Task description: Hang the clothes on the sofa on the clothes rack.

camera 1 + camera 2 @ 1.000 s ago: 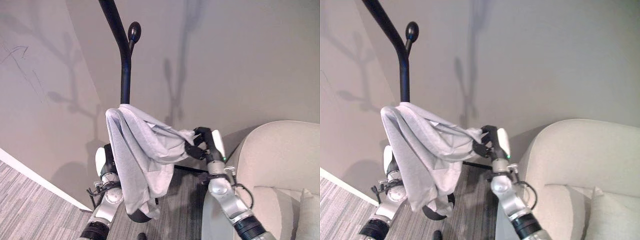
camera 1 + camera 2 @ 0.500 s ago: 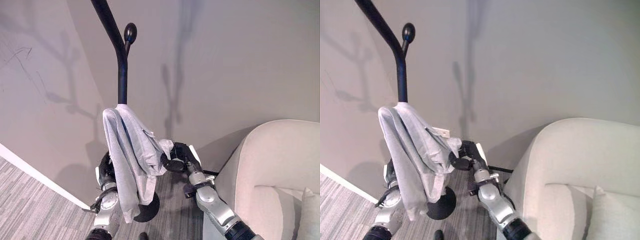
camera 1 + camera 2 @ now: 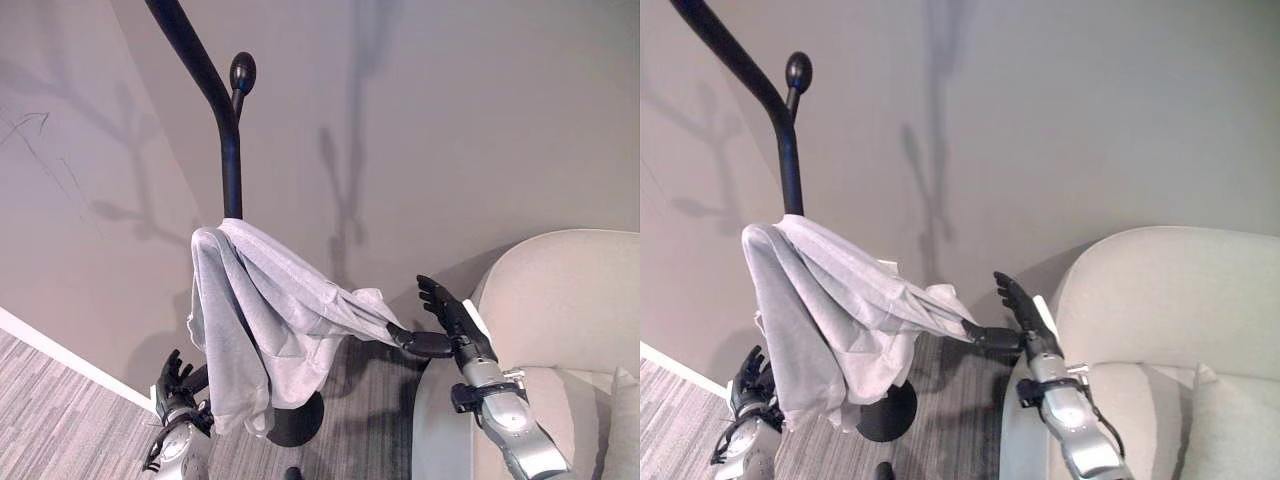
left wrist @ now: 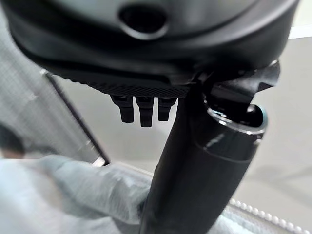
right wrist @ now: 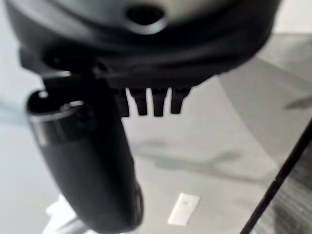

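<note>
- The left hand (image 3: 172, 383) is low beside the hanging cloth, its fingers (image 3: 176, 362) straight and spread, holding nothing; in its wrist view the fingers point out straight with the grey cloth lying past them.
- The right hand (image 3: 448, 318) reaches out from in front of the sofa, fingers spread and straight; its thumb tip is at the outer tip of the garment, and whether it touches or carries the cloth I cannot tell.
- The grey garment (image 3: 262, 325) is draped over the clothes rack (image 3: 230, 155), bunched where it sits on the black pole, with one part hanging down on the left side and another stretched out toward the right hand.
- The rack's round black base (image 3: 300, 418) stands on the grey wood-patterned floor (image 3: 60, 430), partly hidden by the hanging cloth.
- A light beige sofa (image 3: 570, 300) stands on the right, its curved arm just behind the right hand.
- Behind everything is a plain wall (image 3: 480, 130); above the garment the rack's pole curves up, with a short branch ending in a round knob (image 3: 242, 72).
</note>
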Robot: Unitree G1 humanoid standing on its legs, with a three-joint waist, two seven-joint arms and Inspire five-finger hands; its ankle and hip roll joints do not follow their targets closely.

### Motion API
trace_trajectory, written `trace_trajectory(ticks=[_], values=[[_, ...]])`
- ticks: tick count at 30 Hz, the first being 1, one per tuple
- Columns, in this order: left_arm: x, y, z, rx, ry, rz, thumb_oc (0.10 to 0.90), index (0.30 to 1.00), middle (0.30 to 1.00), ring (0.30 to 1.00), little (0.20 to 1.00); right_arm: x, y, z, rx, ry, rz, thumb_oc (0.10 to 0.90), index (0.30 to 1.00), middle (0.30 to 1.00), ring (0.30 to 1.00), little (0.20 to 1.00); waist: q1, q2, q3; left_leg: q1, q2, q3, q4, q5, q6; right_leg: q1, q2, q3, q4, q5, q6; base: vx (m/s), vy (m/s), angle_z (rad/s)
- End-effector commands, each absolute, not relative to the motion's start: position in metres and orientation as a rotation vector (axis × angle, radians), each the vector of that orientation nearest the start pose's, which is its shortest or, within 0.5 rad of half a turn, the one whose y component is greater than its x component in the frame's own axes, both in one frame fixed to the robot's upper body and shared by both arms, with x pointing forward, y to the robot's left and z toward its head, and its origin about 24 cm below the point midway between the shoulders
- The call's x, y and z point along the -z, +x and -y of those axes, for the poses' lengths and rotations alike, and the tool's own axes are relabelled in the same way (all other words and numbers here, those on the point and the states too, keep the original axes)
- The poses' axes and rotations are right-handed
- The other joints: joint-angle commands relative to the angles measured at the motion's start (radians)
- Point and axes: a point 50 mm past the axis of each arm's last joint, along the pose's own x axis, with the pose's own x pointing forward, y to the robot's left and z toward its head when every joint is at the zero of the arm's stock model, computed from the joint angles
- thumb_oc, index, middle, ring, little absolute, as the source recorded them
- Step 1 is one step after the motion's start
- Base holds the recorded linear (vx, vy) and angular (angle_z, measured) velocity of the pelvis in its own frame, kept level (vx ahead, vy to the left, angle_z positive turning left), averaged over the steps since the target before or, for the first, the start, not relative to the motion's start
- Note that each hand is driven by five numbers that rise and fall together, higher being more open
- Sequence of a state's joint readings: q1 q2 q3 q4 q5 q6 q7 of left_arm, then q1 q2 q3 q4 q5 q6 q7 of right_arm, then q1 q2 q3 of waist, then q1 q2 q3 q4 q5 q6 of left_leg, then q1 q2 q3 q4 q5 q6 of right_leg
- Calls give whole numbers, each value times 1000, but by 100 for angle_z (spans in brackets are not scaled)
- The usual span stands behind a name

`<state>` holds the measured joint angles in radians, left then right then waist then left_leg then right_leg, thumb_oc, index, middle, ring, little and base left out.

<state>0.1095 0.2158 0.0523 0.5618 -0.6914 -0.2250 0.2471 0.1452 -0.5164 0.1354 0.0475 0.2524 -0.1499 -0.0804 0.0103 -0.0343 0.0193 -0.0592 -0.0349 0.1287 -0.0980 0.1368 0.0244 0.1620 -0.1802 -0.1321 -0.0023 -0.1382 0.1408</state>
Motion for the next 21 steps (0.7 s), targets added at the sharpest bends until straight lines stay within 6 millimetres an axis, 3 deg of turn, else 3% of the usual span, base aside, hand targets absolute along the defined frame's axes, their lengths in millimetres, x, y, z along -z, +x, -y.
trace_trajectory(ticks=[1, 6, 7, 8, 10, 15, 21], values=[[50, 198, -278, -616, -478, -191, 800, 900, 900, 900, 900, -56, 230, 226, -62, 35, 125, 800, 900, 900, 900, 900, 6, -15, -46, -3, 49, -15, 11, -74, -73, -3, -43, 8, 14, 176, 70, 0, 0, 0], [101, 161, -266, -794, -645, -404, 800, 900, 900, 900, 900, 12, 208, 216, 76, 593, -65, 800, 900, 900, 900, 900, -3, -14, -45, 1, 57, -13, 11, -78, -75, -11, -38, 16, 23, 163, 66, -4, -2, -1], [132, 126, -257, -826, -600, -630, 800, 900, 900, 900, 900, 69, 180, 199, 197, 749, -309, 800, 900, 900, 900, 900, -6, -11, -42, 10, 61, -16, 11, -81, -75, -12, -34, 20, 35, 150, 62, 0, 0, 0], [132, 127, -257, -826, -600, -629, 800, 900, 900, 900, 900, 69, 180, 199, 197, 750, -308, 800, 900, 900, 900, 900, -6, -12, -41, 10, 61, -16, 11, -81, -75, -12, -34, 20, 36, 149, 62, 0, 0, 0], [146, 106, -252, -851, -583, -756, 800, 900, 900, 900, 900, 99, 162, 188, 272, 789, -465, 800, 900, 900, 900, 900, -6, -11, -40, 18, 61, -18, 11, -81, -77, -10, -31, 22, 41, 143, 58, 0, 0, 0], [164, 72, -232, -803, -515, -985, 800, 900, 900, 900, 900, 143, 130, 166, 449, 972, -726, 800, 900, 900, 900, 900, 4, -13, -46, 30, 59, -22, 11, -83, -77, 3, -31, 15, 40, 147, 55, 0, 0, 0], [170, 69, -210, -640, -449, -1075, 800, 900, 900, 900, 900, 164, 109, 166, 691, 1143, -835, 800, 900, 900, 900, 900, 11, -4, -48, 32, 58, -25, 11, -84, -75, 8, -30, 11, 34, 142, 54, 3, 1, 1]])
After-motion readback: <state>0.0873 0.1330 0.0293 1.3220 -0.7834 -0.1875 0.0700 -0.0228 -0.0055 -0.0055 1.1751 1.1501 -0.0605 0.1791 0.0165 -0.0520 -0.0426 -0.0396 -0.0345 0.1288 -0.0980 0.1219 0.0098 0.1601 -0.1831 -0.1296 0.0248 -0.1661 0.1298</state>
